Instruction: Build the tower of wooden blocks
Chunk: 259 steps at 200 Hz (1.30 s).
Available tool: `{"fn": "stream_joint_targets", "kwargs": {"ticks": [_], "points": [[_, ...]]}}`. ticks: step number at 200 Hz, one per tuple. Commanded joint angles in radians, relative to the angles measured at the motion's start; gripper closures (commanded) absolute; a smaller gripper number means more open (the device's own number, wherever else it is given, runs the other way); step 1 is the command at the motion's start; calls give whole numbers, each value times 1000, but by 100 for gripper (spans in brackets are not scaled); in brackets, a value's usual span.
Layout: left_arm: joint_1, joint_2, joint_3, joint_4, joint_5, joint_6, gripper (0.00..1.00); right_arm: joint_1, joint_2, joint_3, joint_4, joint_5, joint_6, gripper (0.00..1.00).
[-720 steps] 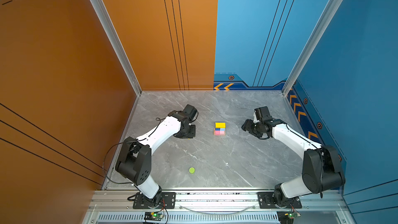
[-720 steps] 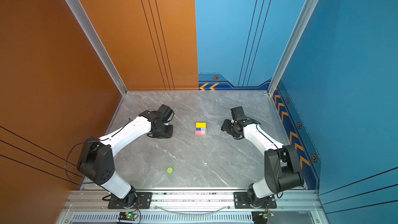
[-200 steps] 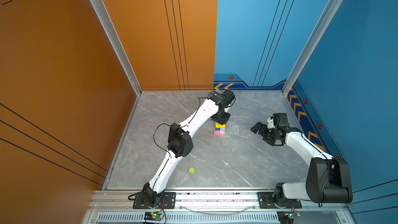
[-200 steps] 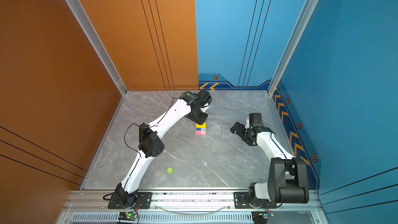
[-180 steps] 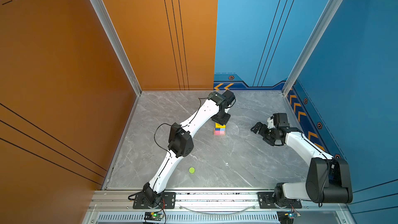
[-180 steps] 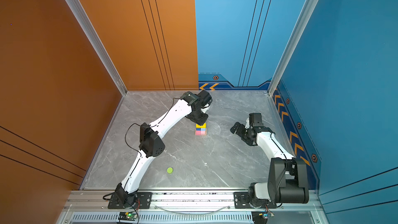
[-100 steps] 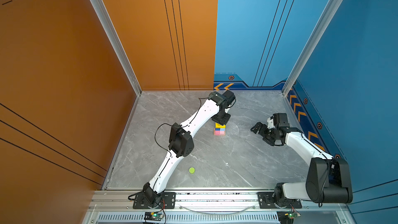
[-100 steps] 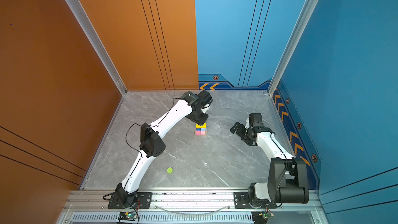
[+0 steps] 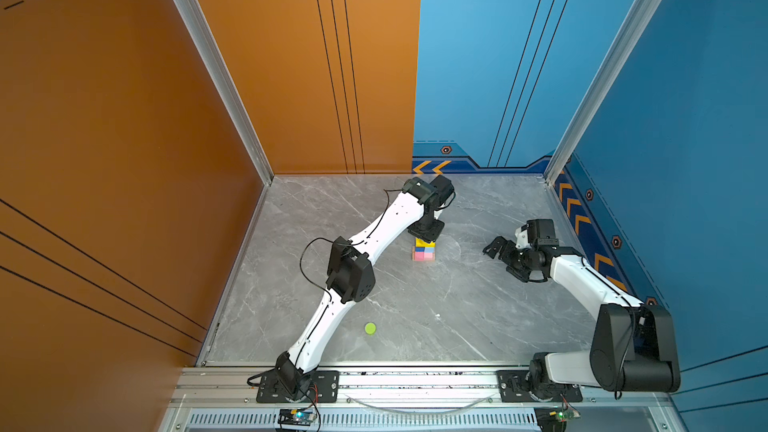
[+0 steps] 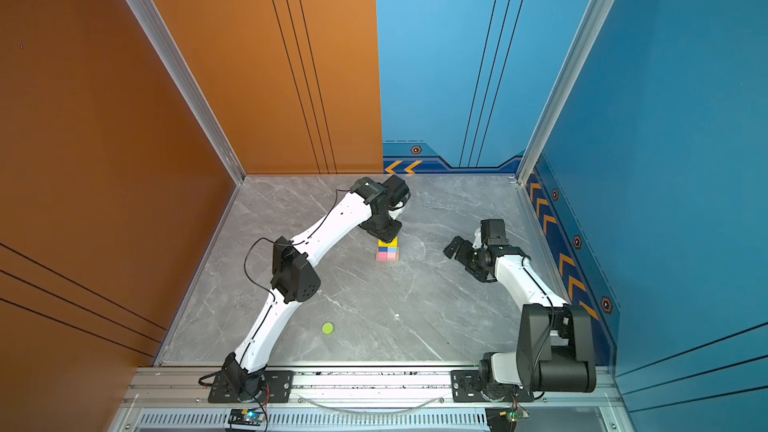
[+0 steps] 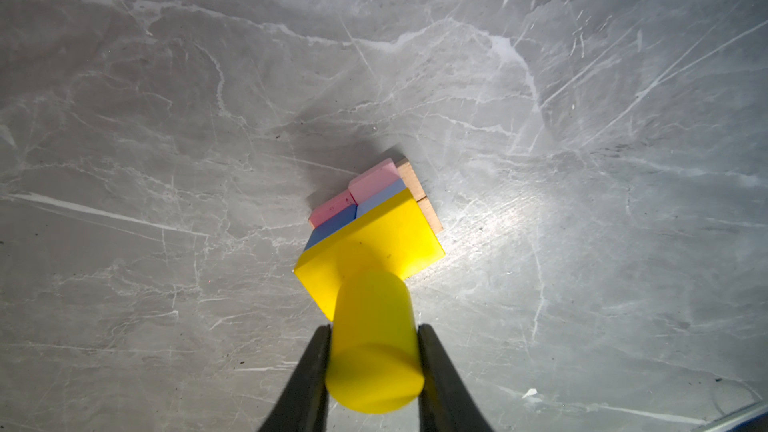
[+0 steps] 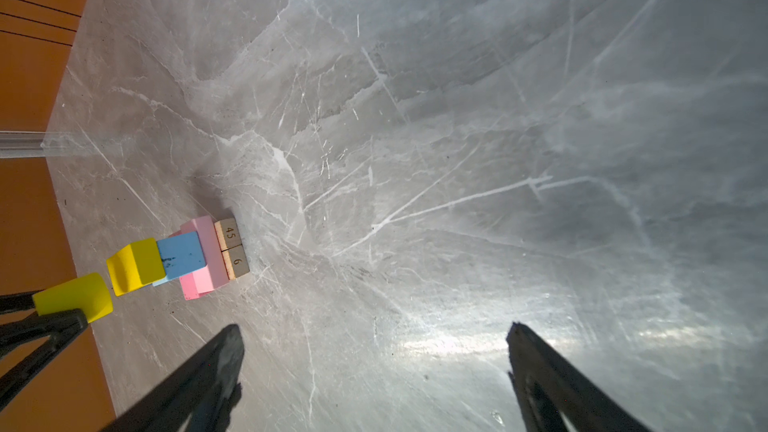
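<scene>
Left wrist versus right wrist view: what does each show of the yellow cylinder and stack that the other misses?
Left wrist only: the yellow wooden cylinder looked at nearly end-on, overlapping the top of the yellow brick. Right wrist only: the side profile, with a narrow gap between cylinder and brick, plus the open, empty right gripper. Both: the left gripper shut on the cylinder, pink bars and tan planks beneath.
</scene>
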Motion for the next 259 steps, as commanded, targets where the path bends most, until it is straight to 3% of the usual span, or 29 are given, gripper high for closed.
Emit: {"fn": "stream_joint_targets", "kwargs": {"ticks": [1, 259], "points": [[-4, 30, 31, -28, -27, 0, 98, -8, 14, -14, 10, -8, -15, 0], [8, 66, 65, -28, -23, -21, 91, -9, 45, -12, 22, -21, -14, 0]]}}
